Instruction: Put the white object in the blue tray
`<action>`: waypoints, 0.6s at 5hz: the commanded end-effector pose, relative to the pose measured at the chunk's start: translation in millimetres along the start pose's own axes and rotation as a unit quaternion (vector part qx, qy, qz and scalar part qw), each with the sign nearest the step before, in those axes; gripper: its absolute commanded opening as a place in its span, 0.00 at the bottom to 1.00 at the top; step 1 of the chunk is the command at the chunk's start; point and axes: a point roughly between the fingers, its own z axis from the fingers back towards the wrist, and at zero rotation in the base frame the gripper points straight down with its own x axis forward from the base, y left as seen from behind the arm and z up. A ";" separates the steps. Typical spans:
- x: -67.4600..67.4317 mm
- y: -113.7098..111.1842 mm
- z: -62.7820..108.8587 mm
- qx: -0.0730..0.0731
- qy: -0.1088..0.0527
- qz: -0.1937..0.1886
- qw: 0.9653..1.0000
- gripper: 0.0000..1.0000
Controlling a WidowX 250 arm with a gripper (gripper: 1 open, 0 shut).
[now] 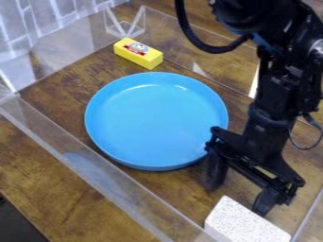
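Observation:
The white object (pixel 244 220), a small speckled block, lies at the bottom edge of the view, near the front right of the wooden table. The blue tray (pixel 111 118), a large round shallow plate, sits empty in the middle of the table. My gripper (pixel 240 186) points almost straight down beside the tray's right rim, just above and behind the white object. Its two black fingers (pixel 216 172) stand spread wide apart with nothing between them.
A yellow block with a red label (pixel 138 53) lies at the back left of the table. Clear plastic walls (pixel 76 151) run along the front and left sides. The black arm (pixel 280 85) rises along the right side.

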 end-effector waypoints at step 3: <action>-6.3 -11.6 3.3 0.001 0.027 -0.033 0.999 1.00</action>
